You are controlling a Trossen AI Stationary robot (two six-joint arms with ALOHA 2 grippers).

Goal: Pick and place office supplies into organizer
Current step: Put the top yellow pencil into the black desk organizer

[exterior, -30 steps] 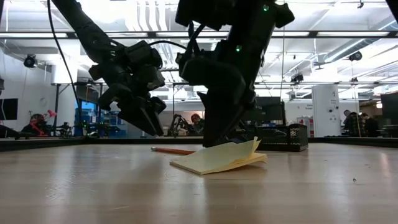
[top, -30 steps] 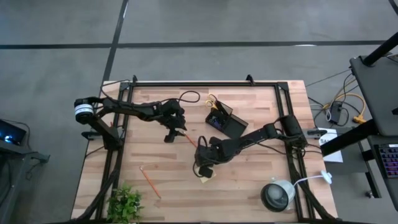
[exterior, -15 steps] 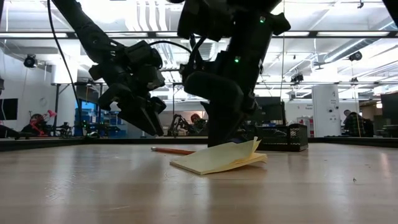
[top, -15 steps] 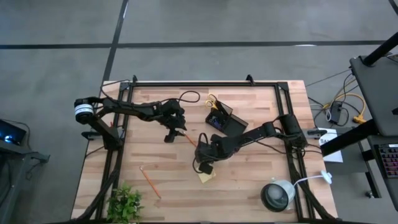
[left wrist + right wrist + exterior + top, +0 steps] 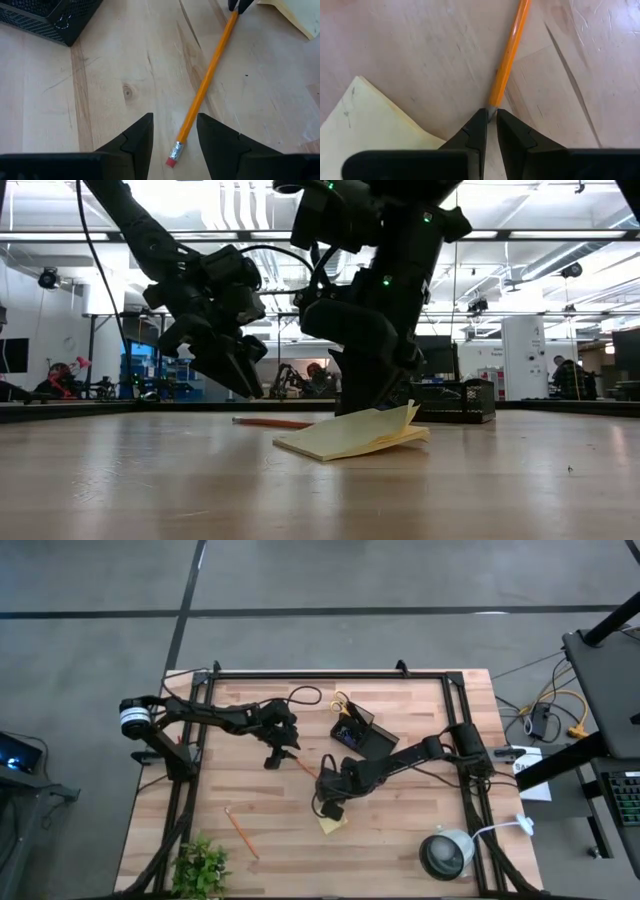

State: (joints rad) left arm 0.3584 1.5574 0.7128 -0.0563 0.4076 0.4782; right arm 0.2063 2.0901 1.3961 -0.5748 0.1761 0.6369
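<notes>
The sticky-note pad [image 5: 352, 434] lies nearest the low camera on the wooden surface [image 5: 400, 830], its top sheets curled up, not yet in the organizer [image 5: 362, 734]. Just behind the pad lies an orange pencil [image 5: 205, 89], and the right claw [image 5: 489, 120] is down on it, its fingers pinched together on the pencil's tip end, right beside the pad's edge; the pencil looks flat on the wood, so I judge the lift has not begun. The left claw [image 5: 172, 135] hangs just past the pencil's eraser end, away from the pad, jaws parted and holding nothing, the eraser lying on the wood below its fingertips. Farther from the pad stands the black organizer, with the yellow-handled scissors [image 5: 341, 701] already upright in its cup. A second pencil [image 5: 240, 831] lies well off to the pad's other side, near the plant [image 5: 202, 865]. So one item seems stowed; both pencils and the pad are left. The right arm reaches in from its base, bent low over the pad; the left arm stretches level from its corner, wrist tipped down.
</notes>
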